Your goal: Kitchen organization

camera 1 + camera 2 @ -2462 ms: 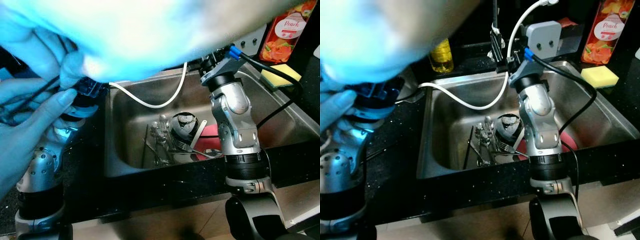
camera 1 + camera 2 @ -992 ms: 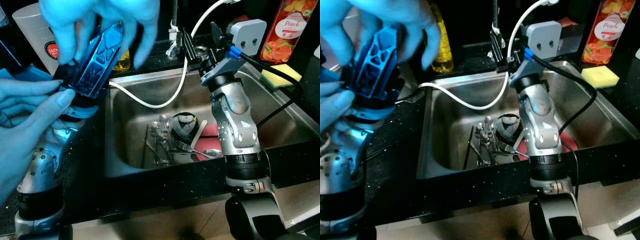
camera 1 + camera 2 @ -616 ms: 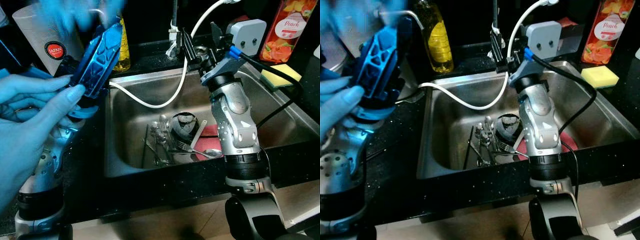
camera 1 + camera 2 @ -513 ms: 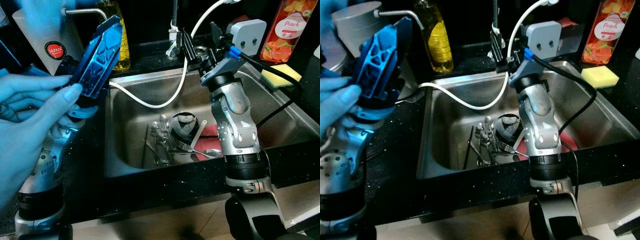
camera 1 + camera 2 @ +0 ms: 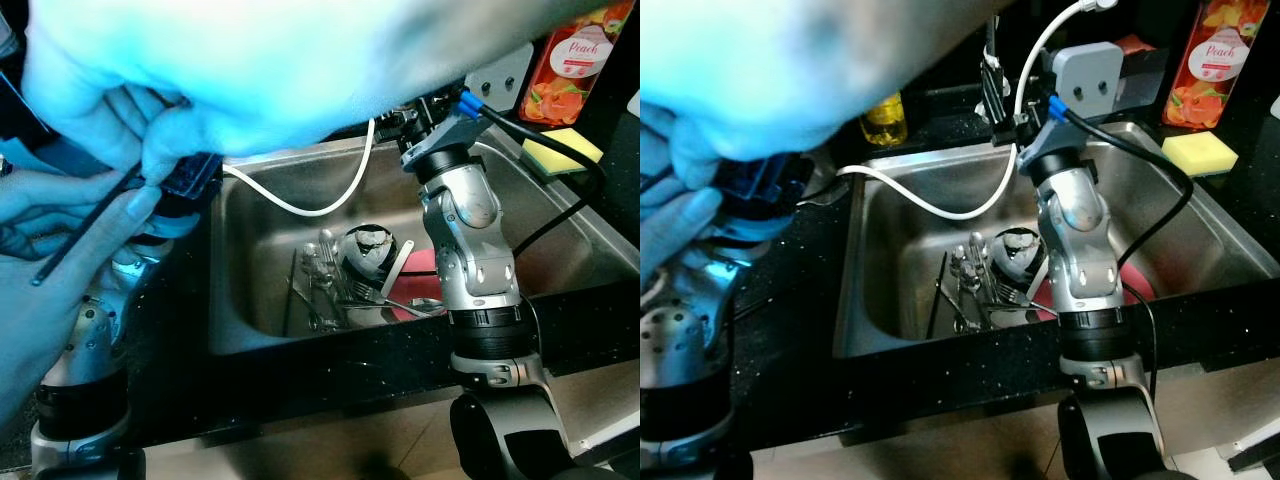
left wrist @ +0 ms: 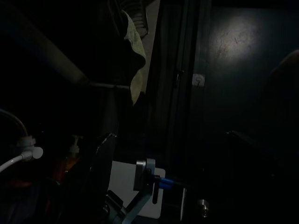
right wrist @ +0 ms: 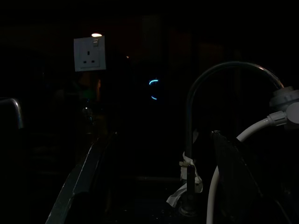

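Cutlery (image 5: 322, 280) was seen lying in a loose heap on the floor of a steel sink (image 5: 560, 225), beside a dark round dish (image 5: 370, 248) and something red (image 5: 420, 275). The right gripper (image 7: 154, 186) was raised over the back rim of the sink near the tap (image 7: 224, 84), its two black fingers (image 7: 81, 175) spread apart with nothing between them, as shown in the right wrist view. A white hose (image 5: 930, 205) was draped across the basin. The left gripper (image 5: 185, 175) was largely hidden by a person's bare hands (image 5: 60, 230), which were closed around it together with a thin dark rod (image 5: 85, 230); whether its fingers were apart or together could not be told. A yellow sponge (image 5: 1198, 152) and a peach-labelled bottle (image 5: 1223, 60) were seen on the black counter (image 5: 300, 370) at the sink's far right corner.
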`<state>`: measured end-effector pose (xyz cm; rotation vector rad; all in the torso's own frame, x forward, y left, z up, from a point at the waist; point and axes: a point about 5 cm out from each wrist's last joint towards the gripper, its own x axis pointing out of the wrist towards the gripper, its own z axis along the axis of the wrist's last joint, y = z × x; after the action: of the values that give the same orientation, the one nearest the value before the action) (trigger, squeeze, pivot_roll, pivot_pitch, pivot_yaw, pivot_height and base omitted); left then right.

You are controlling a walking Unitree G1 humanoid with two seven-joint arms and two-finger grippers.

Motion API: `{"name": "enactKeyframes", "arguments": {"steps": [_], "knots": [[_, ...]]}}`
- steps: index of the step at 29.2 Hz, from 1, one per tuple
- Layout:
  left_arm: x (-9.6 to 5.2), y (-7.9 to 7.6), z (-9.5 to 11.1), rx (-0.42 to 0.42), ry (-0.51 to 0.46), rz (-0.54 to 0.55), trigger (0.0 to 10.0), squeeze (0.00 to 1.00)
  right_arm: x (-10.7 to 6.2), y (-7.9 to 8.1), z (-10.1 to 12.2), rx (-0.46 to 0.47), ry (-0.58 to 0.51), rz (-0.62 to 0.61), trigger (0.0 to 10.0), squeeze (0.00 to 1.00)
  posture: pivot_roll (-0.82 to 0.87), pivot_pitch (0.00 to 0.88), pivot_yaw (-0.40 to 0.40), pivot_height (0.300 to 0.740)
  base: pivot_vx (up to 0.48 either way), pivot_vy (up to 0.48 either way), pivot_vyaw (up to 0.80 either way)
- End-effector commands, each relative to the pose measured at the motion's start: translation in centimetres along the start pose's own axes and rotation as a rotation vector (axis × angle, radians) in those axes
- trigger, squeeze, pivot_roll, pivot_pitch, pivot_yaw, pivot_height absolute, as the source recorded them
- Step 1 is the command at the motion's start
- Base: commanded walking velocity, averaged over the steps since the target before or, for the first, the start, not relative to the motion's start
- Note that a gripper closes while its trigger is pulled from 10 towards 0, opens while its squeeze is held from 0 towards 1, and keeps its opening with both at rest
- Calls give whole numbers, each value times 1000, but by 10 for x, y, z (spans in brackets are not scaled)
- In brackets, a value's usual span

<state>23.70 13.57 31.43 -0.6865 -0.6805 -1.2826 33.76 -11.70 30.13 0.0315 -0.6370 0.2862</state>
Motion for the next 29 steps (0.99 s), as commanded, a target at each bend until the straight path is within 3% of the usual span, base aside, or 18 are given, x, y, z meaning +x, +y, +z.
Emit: {"name": "enactKeyframes", "arguments": {"steps": [1, 14, 18, 21, 29], "knots": [[-2, 1, 0, 9, 0, 6, 10000, 0, 3, 3, 5, 4, -20, 15, 10000, 0, -83, 0, 88, 740, 0, 0, 0], [-3, 4, 0, 20, 9, 22, 10000, 0, 2, 0, 6, 8, -24, -2, 10000, 0, -84, 0, 96, 740, 0, 0, 0], [-6, 11, -1, 61, 29, 79, 10000, 0, 7, -13, 17, 208, -61, -89, 10000, 0, -81, 0, 91, 740, 0, 0, 0], [-6, 14, -2, 56, 26, 79, 10000, 0, 9, -18, 21, 184, -74, -99, 10000, 0, -83, 0, 93, 740, 0, 0, 0], [-6, 13, -2, 57, 22, 74, 10000, 0, 8, -14, 20, 109, -68, -68, 10000, 0, -82, 0, 90, 740, 0, 0, 0]]}}
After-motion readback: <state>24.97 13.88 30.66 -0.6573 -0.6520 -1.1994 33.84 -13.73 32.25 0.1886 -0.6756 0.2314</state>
